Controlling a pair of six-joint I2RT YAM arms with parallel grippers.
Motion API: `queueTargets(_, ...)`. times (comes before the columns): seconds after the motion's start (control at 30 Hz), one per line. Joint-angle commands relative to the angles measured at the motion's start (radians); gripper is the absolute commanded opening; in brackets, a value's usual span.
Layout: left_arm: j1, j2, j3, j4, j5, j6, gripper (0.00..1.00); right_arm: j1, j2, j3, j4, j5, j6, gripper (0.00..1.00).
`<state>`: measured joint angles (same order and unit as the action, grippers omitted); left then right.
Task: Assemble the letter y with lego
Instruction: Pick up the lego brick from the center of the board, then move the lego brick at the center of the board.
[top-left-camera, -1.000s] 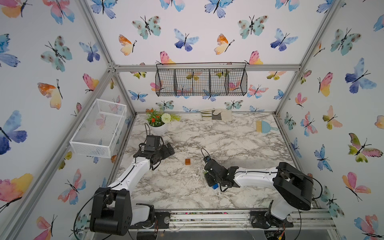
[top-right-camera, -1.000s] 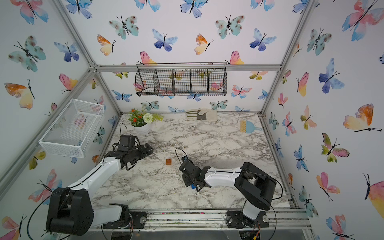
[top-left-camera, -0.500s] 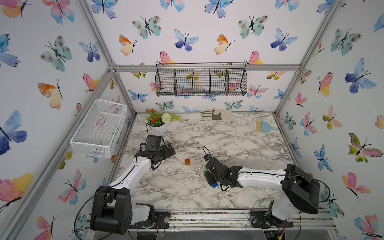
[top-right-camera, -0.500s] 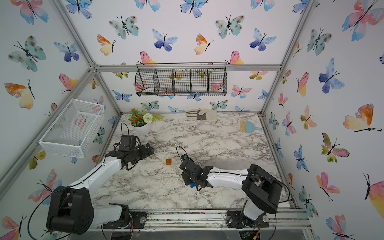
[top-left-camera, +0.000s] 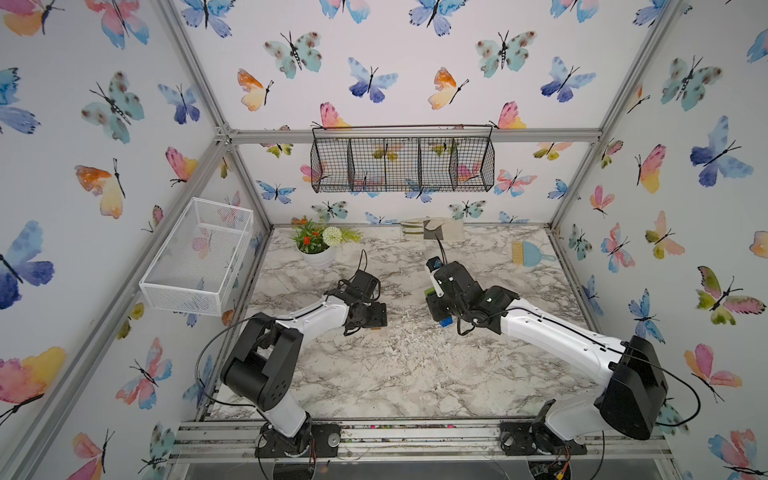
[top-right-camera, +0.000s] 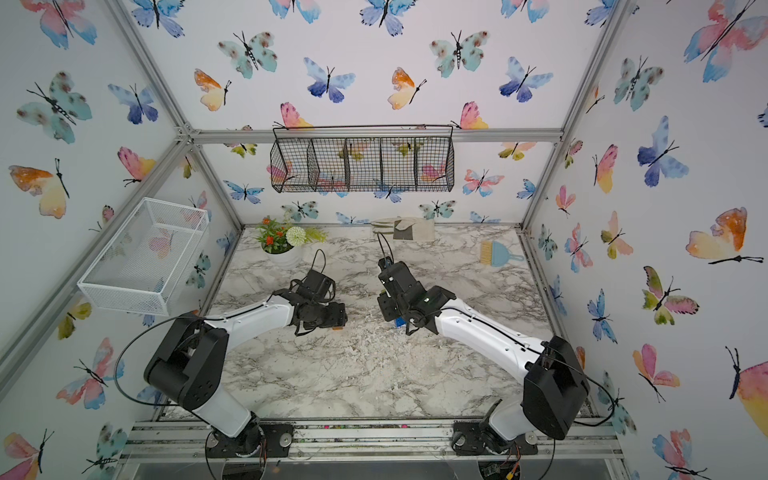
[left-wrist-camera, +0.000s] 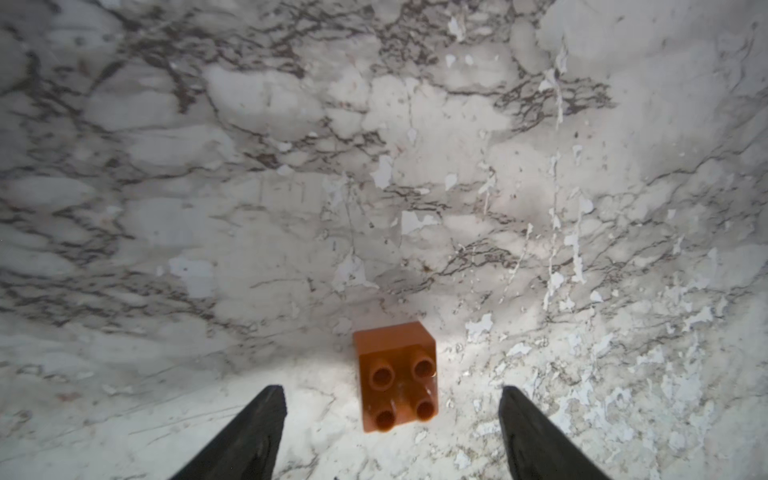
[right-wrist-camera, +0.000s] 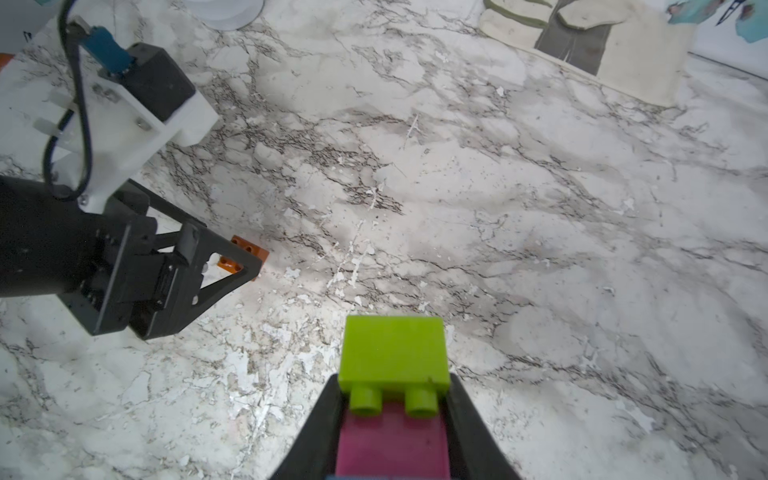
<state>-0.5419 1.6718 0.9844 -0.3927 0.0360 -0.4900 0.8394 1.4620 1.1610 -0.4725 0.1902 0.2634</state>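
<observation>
An orange lego brick (left-wrist-camera: 397, 378) lies studs-up on the marble table (top-left-camera: 407, 374). My left gripper (left-wrist-camera: 392, 399) stands open astride it, with a gap on each side. In both top views only a sliver of the orange brick (top-left-camera: 376, 328) (top-right-camera: 337, 328) shows under the left gripper (top-left-camera: 374, 318) (top-right-camera: 338, 318). My right gripper (right-wrist-camera: 392, 386) is shut on a pink brick (right-wrist-camera: 392, 444) joined to a lime green brick (right-wrist-camera: 392, 351). A blue brick (top-left-camera: 445, 323) shows at the stack's other end. The right gripper (top-left-camera: 434, 305) hides the rest of the stack.
A flower pot (top-left-camera: 318, 249), a folded cloth (top-left-camera: 432, 228) and a blue brush (top-left-camera: 530, 253) lie along the back of the table. A white wire basket (top-left-camera: 199, 253) hangs on the left wall, a black one (top-left-camera: 403, 164) on the back wall.
My left gripper has moved right and down onto the orange brick, and its jaws have narrowed. The right gripper has carried the brick stack away from the front edge.
</observation>
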Motion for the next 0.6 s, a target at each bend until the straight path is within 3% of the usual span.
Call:
queueTargets(0.0, -0.04, 0.061, 0.055, -0.075, -0.11, -0.001, 0.72, 0.003, -0.033, 0.004, -0.064, -0.01, -0.025, 0.27)
queueTargets(0.1, -0.044, 0.083, 0.057, -0.068, -0.118, -0.022, 0.67, 0.003, -0.043, -0.004, -0.057, -0.026, -0.018, 0.27)
queueTargets(0.27, -0.045, 0.1, 0.046, -0.061, -0.128, -0.041, 0.45, 0.003, -0.046, -0.006, -0.053, -0.033, -0.016, 0.28)
queueTargets(0.4, -0.054, 0.097, 0.027, -0.039, -0.129, -0.062, 0.36, 0.003, -0.045, -0.002, -0.046, -0.049, -0.017, 0.28)
queueTargets(0.5, -0.074, 0.095, 0.025, -0.031, -0.129, -0.068, 0.2, 0.003, -0.046, -0.003, -0.046, -0.048, -0.019, 0.28)
queueTargets(0.57, -0.097, 0.092, 0.022, -0.031, -0.132, -0.081, 0.18, 0.003, -0.048, -0.001, -0.049, -0.044, -0.019, 0.28)
